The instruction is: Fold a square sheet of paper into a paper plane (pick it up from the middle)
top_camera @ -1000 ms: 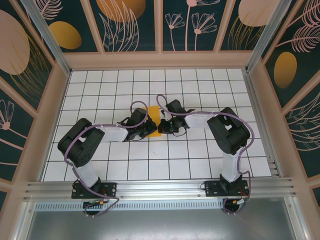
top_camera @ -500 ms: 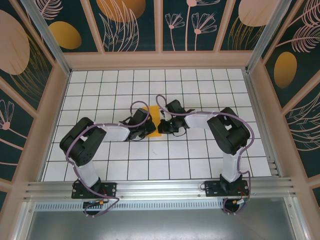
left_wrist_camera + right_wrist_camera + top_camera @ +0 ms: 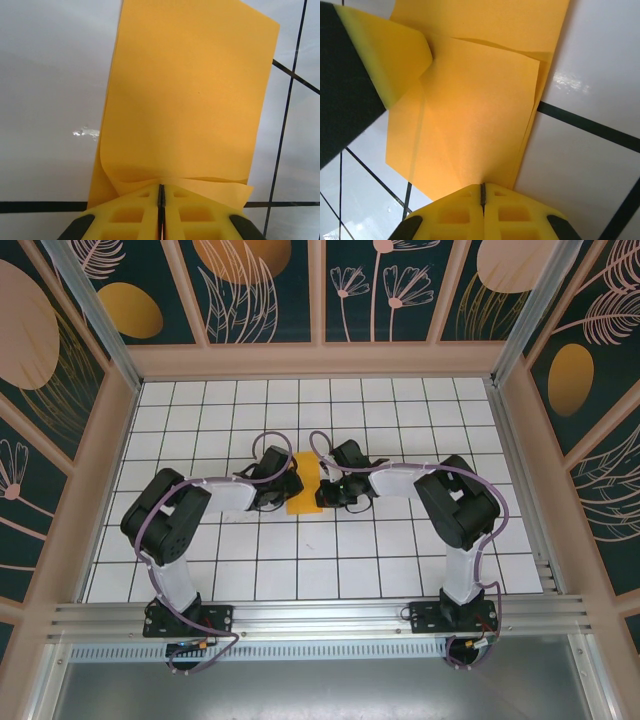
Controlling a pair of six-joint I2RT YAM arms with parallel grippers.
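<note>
My left claw (image 3: 161, 192) slightly open at paper (image 3: 190, 100) edge; right claw (image 3: 482, 190) probably pinching opposite edge. Paper runs lengthwise up frame.

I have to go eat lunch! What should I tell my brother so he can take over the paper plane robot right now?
Left gripper: fingers slightly open, at one edge of the square sheet of paper.
Right gripper: fingers shut at the opposite edge, apparently pinching it.
Where: the sheet is near the middle of the table, between the two grippers.
Done: the sheet is folded over; overlapping layers show in the right wrist view.
Left: the nose and wing folds. It is not a pointed plane yet.
</note>
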